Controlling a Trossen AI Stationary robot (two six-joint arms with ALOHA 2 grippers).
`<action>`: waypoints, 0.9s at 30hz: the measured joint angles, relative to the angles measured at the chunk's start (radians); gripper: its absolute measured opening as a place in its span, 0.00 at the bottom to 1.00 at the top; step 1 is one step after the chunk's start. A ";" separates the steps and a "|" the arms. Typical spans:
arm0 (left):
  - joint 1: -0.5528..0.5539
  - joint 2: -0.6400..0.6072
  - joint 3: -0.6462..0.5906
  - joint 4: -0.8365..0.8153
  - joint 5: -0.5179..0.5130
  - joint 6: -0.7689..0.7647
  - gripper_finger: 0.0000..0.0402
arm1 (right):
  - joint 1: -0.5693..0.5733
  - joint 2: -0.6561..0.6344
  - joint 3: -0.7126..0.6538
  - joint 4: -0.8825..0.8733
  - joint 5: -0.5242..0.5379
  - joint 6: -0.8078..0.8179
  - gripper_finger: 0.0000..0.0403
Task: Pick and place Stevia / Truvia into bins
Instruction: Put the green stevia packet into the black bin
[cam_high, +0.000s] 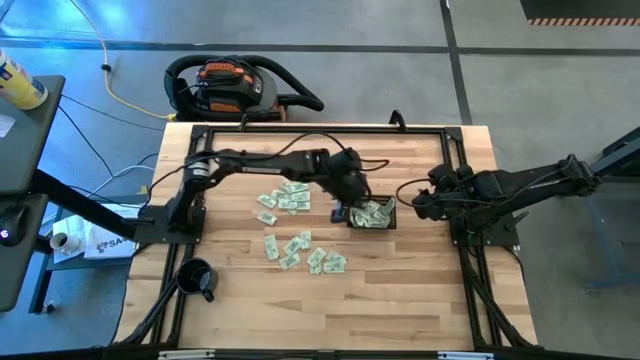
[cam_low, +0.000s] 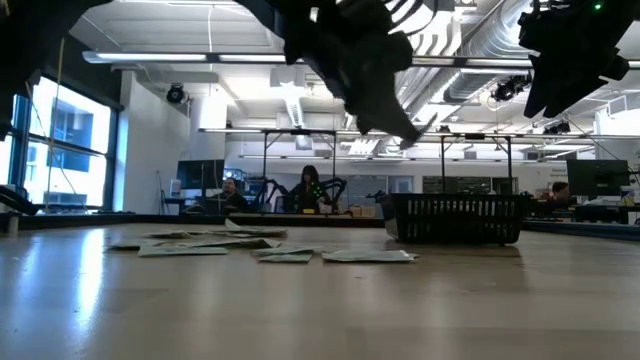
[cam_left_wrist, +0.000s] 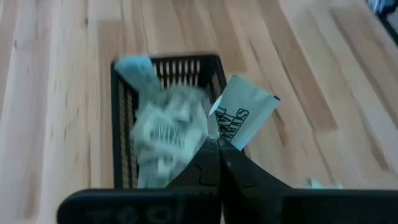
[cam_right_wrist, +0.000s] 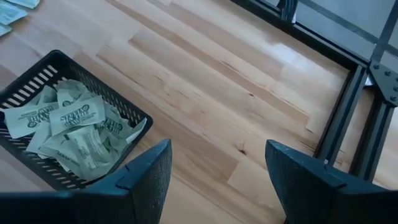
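Above the black basket (cam_left_wrist: 124, 124), left hand (cam_left_wrist: 219, 144) pinching a sachet (cam_left_wrist: 244, 115)

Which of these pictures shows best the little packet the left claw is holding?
The left wrist view: the sachet sticks up from the shut left gripper, print readable, above the basket. In the high and low views the arm hides it; the right wrist view misses it.
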 joint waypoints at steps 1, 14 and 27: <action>0.000 0.013 0.000 0.020 0.004 -0.009 0.08 | 0.000 0.000 0.000 0.001 0.001 -0.002 0.62; 0.003 0.101 0.000 0.046 -0.129 -0.201 0.07 | 0.000 0.000 0.000 0.014 0.003 0.001 0.62; 0.004 0.088 0.097 -0.160 -0.192 -0.226 0.69 | 0.000 0.000 0.000 0.013 0.035 -0.029 0.62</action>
